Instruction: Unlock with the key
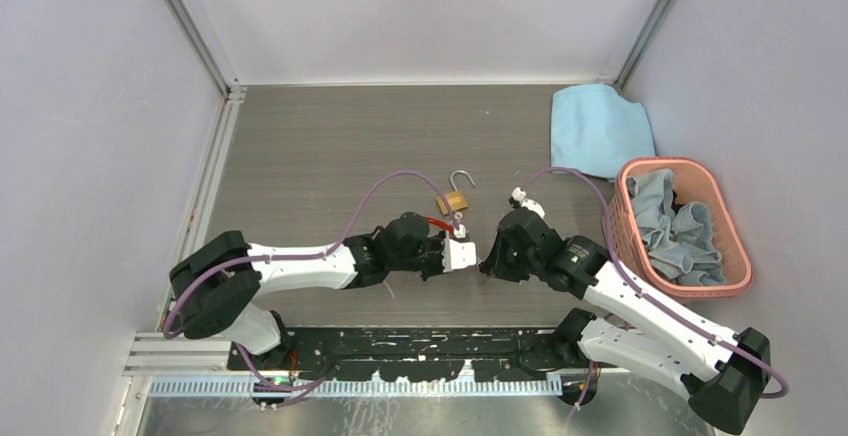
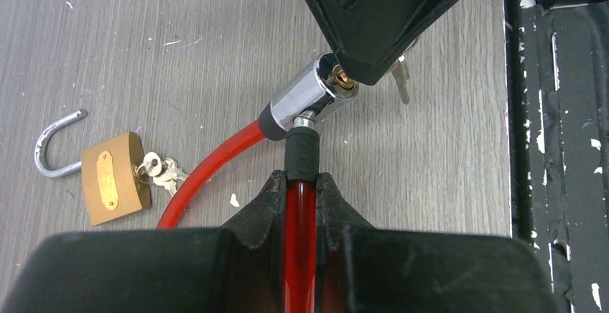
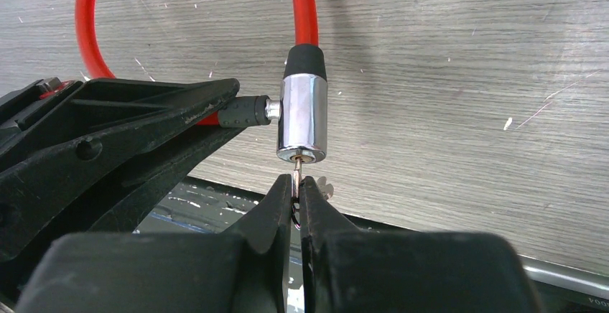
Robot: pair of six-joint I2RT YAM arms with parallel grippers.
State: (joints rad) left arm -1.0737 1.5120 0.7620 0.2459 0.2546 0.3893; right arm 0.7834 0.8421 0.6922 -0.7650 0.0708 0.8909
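My left gripper (image 2: 300, 187) is shut on the red cable lock (image 2: 300, 241), just behind its black collar, and holds it above the table. The lock's chrome cylinder (image 3: 302, 115) faces my right gripper (image 3: 296, 187). That gripper is shut on the key (image 3: 296, 171), whose blade enters the cylinder's keyhole. A spare key (image 2: 401, 80) of the same bunch hangs beside it. In the top view both grippers meet at table centre, left (image 1: 462, 254) and right (image 1: 487, 256).
A brass padlock (image 2: 113, 178) with its shackle open and its own small keys (image 2: 159, 171) lies beside the cable loop. A blue cloth (image 1: 597, 128) and a pink basket (image 1: 735, 256) of clothes are at the right. A black base plate (image 1: 400, 346) runs along the near edge.
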